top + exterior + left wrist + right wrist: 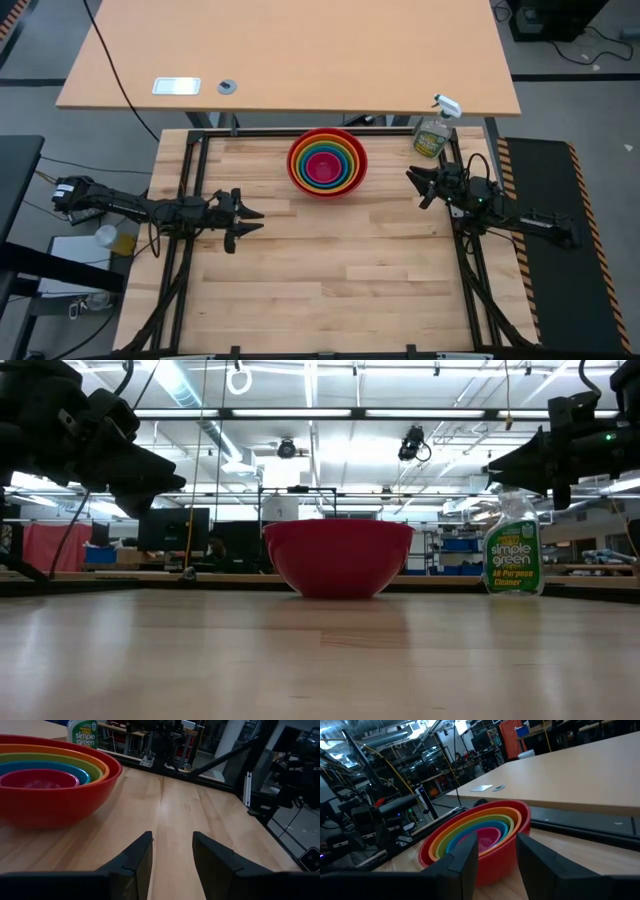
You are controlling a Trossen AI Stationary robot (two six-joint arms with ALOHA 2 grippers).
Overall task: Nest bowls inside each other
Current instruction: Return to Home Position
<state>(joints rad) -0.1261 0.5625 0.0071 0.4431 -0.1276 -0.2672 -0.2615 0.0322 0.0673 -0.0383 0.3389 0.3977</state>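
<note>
A stack of nested bowls (327, 163) stands on its base at the table's far middle: red outermost, then orange, green, blue and a small pink one in the centre. It also shows as the bowls (47, 777) in the left wrist view and the bowls (477, 837) in the right wrist view. My left gripper (255, 220) hovers open near the table's left side, fingers pointing right, apart from the stack. My right gripper (412, 182) hovers open at the far right, pointing left toward the bowls, touching nothing.
A spray bottle of green cleaner (433, 135) stands at the table's far right corner, close to my right gripper. Behind the table is a larger tan desk (300, 50). Bare wood (330, 280) spreads over the near half of the table.
</note>
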